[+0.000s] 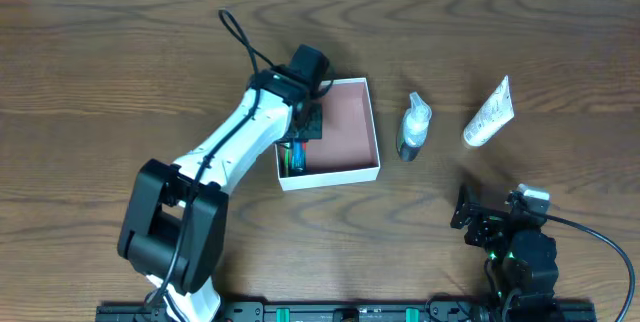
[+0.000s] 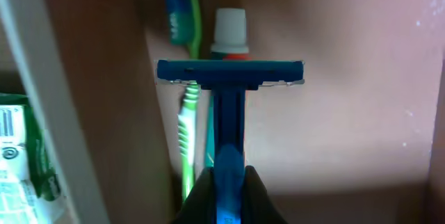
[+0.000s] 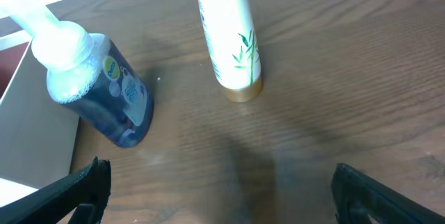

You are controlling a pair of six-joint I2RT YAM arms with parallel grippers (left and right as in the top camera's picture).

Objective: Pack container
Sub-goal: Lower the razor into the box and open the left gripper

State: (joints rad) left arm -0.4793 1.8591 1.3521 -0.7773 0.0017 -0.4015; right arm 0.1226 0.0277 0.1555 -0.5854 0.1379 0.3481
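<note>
The container (image 1: 356, 174) is a shallow white-walled box with a pinkish-brown inside, at the table's middle. My left gripper (image 2: 228, 182) is shut on a blue razor (image 2: 229, 78) and holds it inside the container (image 2: 348, 133), over its left part (image 1: 305, 127). Beneath the razor lie a green toothbrush (image 2: 185, 113) and a white-capped toothpaste tube (image 2: 229, 33), along the left wall. My right gripper (image 3: 219, 189) is open and empty, low at the front right (image 1: 490, 224).
A clear pump bottle with dark blue liquid (image 1: 413, 127) stands right of the container, also in the right wrist view (image 3: 97, 88). A white tube with a leaf print (image 1: 489, 114) stands farther right (image 3: 229, 36). A green-labelled pack (image 2: 17, 154) sits outside the container's wall.
</note>
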